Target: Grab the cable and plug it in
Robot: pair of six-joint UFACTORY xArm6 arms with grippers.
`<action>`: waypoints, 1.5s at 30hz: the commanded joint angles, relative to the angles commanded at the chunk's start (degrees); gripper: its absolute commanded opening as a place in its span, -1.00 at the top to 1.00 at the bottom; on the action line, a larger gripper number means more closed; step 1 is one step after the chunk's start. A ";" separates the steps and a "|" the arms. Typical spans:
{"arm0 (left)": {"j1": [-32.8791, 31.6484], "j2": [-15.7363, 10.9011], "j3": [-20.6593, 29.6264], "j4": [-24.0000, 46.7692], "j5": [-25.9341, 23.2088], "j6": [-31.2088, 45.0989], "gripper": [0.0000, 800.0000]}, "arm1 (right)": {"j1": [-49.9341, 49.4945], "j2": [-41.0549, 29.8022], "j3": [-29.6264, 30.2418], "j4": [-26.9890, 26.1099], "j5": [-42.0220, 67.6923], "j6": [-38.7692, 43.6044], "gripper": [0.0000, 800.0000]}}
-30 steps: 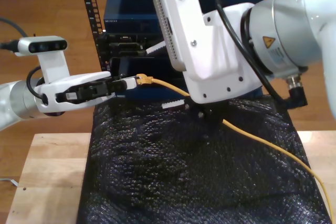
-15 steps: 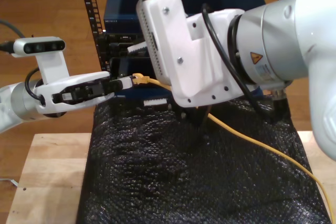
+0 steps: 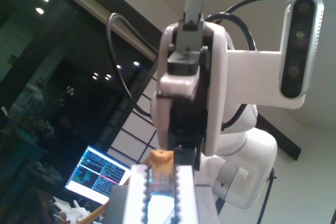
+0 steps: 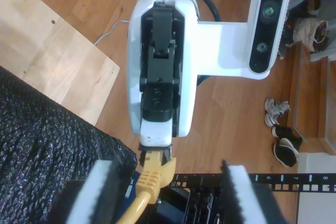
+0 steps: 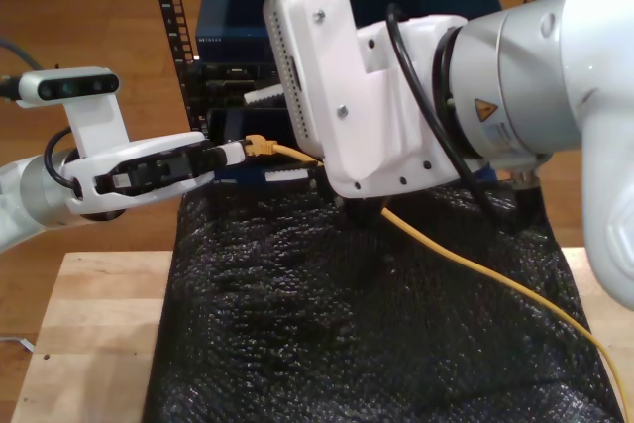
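Note:
The cable [image 5: 475, 266] is thin and yellow-orange and runs from the exterior view's lower right across the black mat to its plug [image 5: 260, 144]. My first gripper [image 5: 233, 153], reaching in from the exterior view's left, is shut on that plug [image 3: 160, 158]. The plug tip points left, into that gripper. My second gripper [image 5: 274, 136] comes from the exterior view's right. Its ribbed white fingers [image 4: 100, 192] stand wide open on either side of the cable [image 4: 149, 182], just behind my first gripper [image 4: 155, 153], without touching it.
A black bubble-textured mat [image 5: 347, 324] covers most of the wooden table [image 5: 89, 344]. Behind it stands a dark blue equipment rack [image 5: 228, 37] with perforated black rails [image 5: 170, 7]. Shoes [image 4: 278, 129] lie on the wooden floor. A lit laptop screen [image 3: 97, 174] glows in the first wrist view.
My second gripper swung toward the exterior view's left and rose, its open fingers now straddling the cable near the plug. My first gripper lifted the plug slightly toward the rack.

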 joint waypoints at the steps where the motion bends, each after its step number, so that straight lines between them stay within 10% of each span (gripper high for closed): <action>1: 0.00 0.00 -0.09 0.00 0.18 0.00 0.98 | 0.00 0.00 0.09 0.00 0.00 0.00 -0.12; 45: -0.26 0.53 0.79 -1.23 3.08 -3.87 0.96 | 1.58 -0.09 0.18 0.18 -0.09 0.18 0.33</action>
